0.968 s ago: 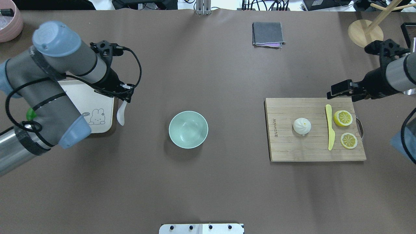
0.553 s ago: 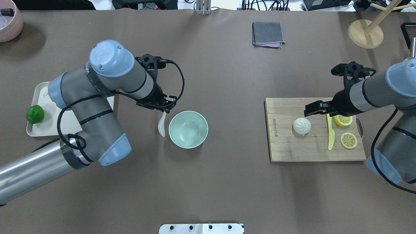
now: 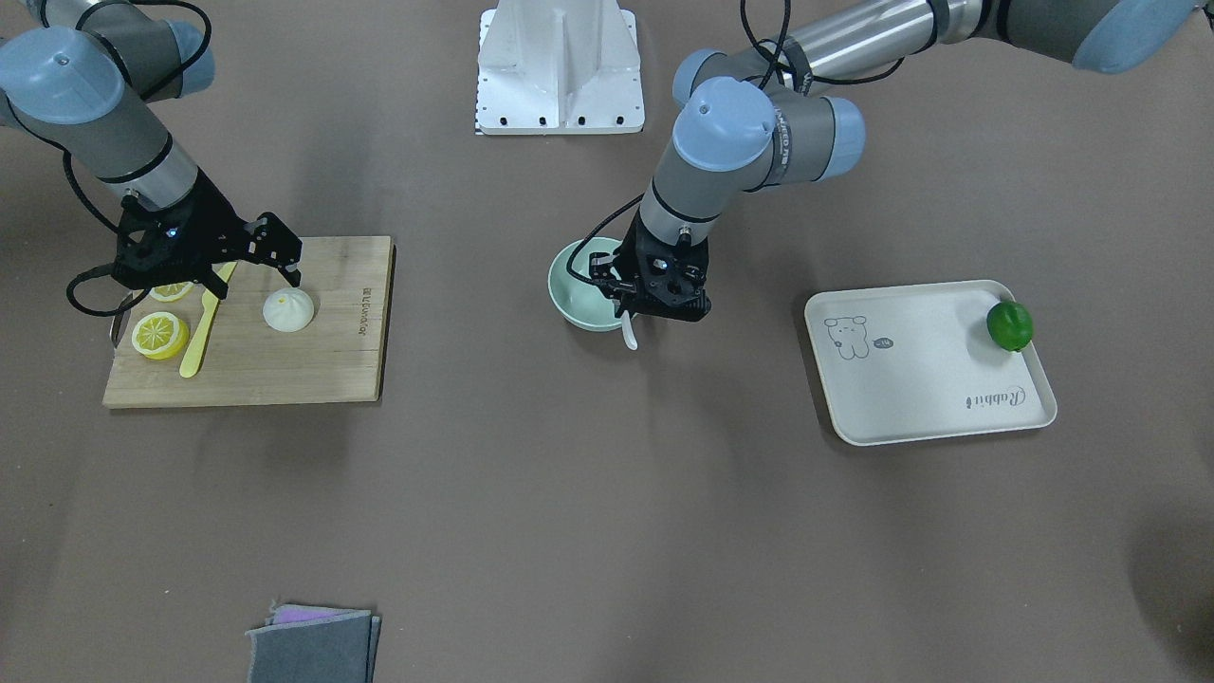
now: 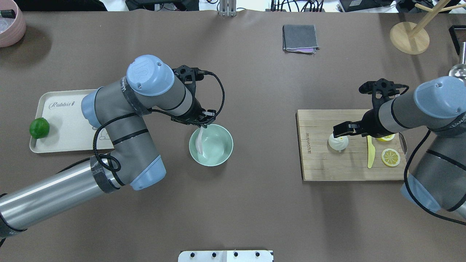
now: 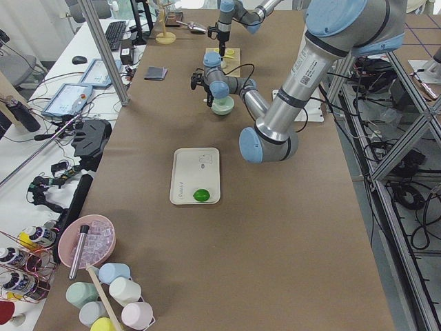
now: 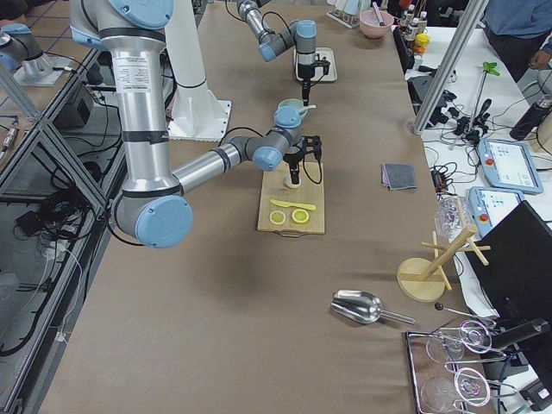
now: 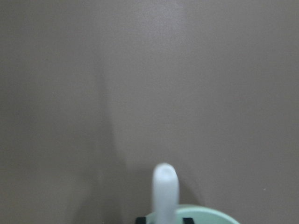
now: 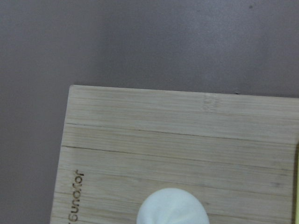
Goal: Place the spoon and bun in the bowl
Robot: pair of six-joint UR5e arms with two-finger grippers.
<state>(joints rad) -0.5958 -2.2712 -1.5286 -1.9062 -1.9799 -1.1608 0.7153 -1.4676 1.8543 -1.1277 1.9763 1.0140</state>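
Observation:
My left gripper (image 4: 201,124) is opening around the handle of the white spoon (image 4: 199,142). The spoon hangs scoop-down over the near-left part of the mint-green bowl (image 4: 218,145). In the front view the spoon (image 3: 628,333) shows just below the gripper (image 3: 654,302) at the bowl's rim (image 3: 569,296). The left wrist view shows the spoon (image 7: 165,190) above the bowl's edge (image 7: 205,215). The white bun (image 4: 338,143) sits on the wooden cutting board (image 4: 320,163). My right gripper (image 4: 341,130) is open and empty, just above the bun (image 3: 287,310). The right wrist view shows the bun (image 8: 172,207) at its bottom edge.
A yellow plastic knife (image 4: 370,153) and two lemon slices (image 4: 390,157) lie on the board to the bun's right. A cream tray (image 4: 69,123) with a green lime (image 4: 39,128) is at the left. A grey cloth (image 4: 299,38) and a wooden stand (image 4: 409,36) are at the back.
My left arm has carried the spoon rightward from beside the tray to over the bowl. My right gripper has moved left across the board to above the bun.

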